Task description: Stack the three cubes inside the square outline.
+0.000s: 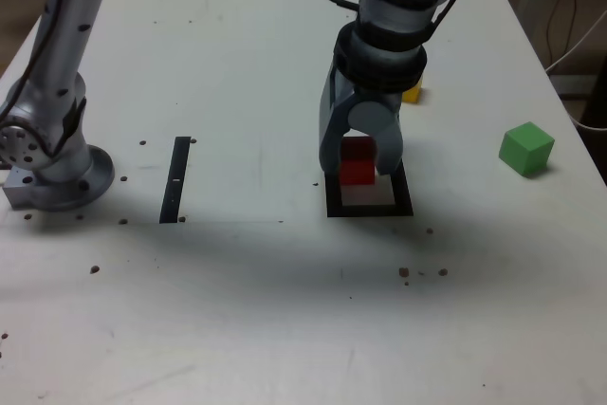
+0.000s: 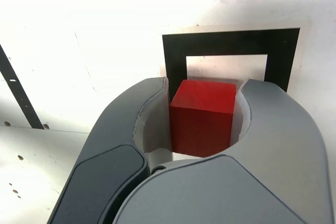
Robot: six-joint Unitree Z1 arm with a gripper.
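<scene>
My gripper (image 1: 358, 170) is shut on the red cube (image 1: 358, 161), which sits pinched between both grey fingers (image 2: 273, 124) in the wrist view (image 2: 202, 118). It hangs over the inside of the square outline (image 1: 370, 206) of black tape, whose white centre shows just past the cube (image 2: 227, 66). I cannot tell whether the cube touches the table. The green cube (image 1: 525, 148) lies on the table toward the exterior view's right. A corner of the yellow cube (image 1: 412, 93) peeks out behind the arm; the rest is hidden.
A straight black tape strip (image 1: 176, 179) lies to the exterior view's left of the outline. The arm's grey base (image 1: 52, 173) stands at the table's left edge. Small dark specks dot the white table (image 1: 237, 310).
</scene>
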